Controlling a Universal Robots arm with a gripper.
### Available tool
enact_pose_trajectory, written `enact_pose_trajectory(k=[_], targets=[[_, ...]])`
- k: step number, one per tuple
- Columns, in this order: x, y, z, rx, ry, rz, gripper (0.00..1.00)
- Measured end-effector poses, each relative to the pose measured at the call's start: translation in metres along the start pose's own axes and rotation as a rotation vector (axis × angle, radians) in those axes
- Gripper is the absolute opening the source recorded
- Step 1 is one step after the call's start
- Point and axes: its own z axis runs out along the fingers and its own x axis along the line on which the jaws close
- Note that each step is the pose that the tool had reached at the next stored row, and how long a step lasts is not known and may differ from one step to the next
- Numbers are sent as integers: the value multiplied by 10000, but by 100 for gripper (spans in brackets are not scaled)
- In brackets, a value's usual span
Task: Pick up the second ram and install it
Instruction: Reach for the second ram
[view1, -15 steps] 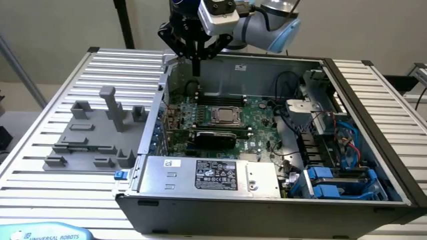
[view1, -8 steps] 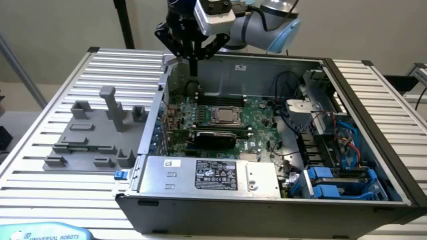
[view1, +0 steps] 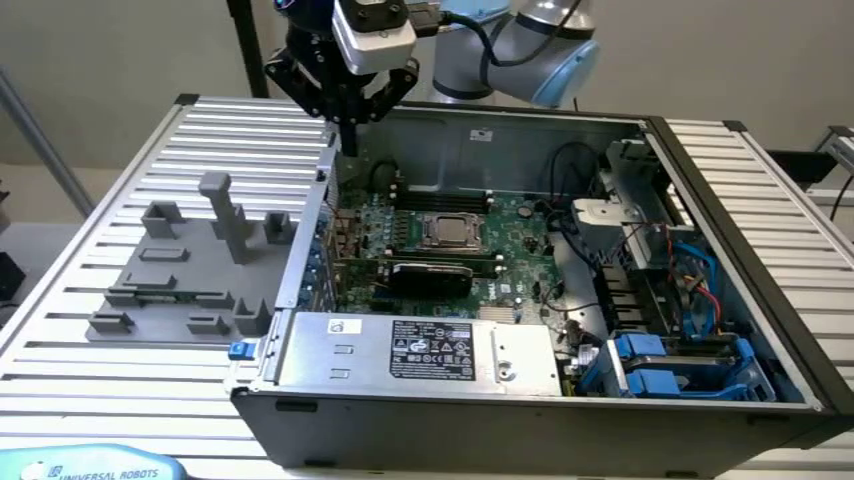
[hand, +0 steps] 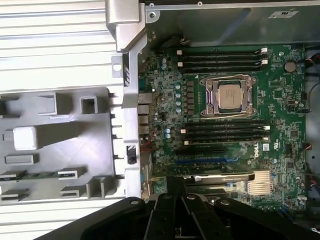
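Ram strip (hand: 37, 174) in grey fixture (hand: 65, 135)

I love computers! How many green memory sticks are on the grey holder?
1. The second ram lies in a slot of the grey holder, outside the computer case. More may be hidden.

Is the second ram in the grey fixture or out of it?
In: the second ram lies in a slot of the grey fixture.

Beige wall (view1: 107, 40), slatted metal table (view1: 120, 400)
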Motion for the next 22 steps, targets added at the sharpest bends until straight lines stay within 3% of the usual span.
enact_pose_trajectory(k=[12,22], targets=[[537,-167,-15,30,-2,0,11],[983,-244,-24,54,-4,-1,11]])
